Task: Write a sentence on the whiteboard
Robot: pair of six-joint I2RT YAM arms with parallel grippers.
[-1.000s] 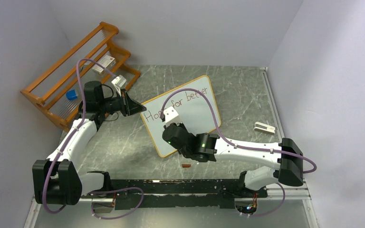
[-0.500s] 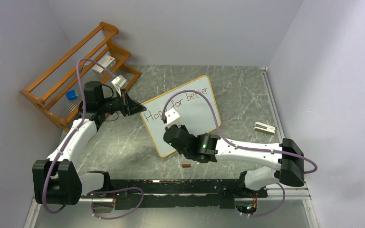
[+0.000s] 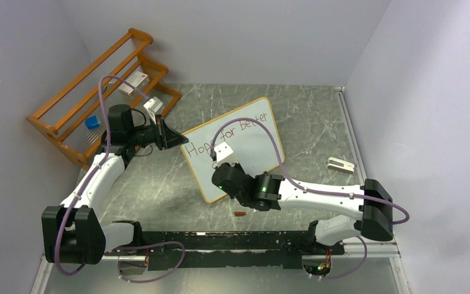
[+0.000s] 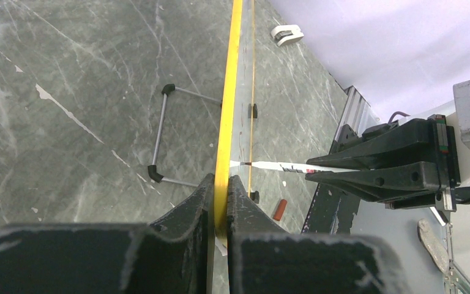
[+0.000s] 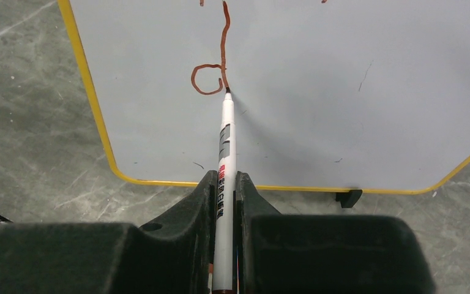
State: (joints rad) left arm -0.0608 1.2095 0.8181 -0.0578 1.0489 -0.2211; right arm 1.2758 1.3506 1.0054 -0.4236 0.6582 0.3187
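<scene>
Jaws on the right gripper (image 5: 223, 184) pinch the marker (image 5: 226, 141), while the left gripper (image 4: 220, 190) clamps the whiteboard (image 4: 228, 92) edge. Probably best with light tip pressure and slow strokes.

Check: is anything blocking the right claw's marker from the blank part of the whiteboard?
Nothing visible. The white marker in the right claw touches the large white yellow-rimmed whiteboard; the surface beside the red-brown stroke is bare.

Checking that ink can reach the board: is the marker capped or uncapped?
Uncapped. The marker in the right hand shows a bare tip touching the whiteboard at the end of a reddish stroke.
</scene>
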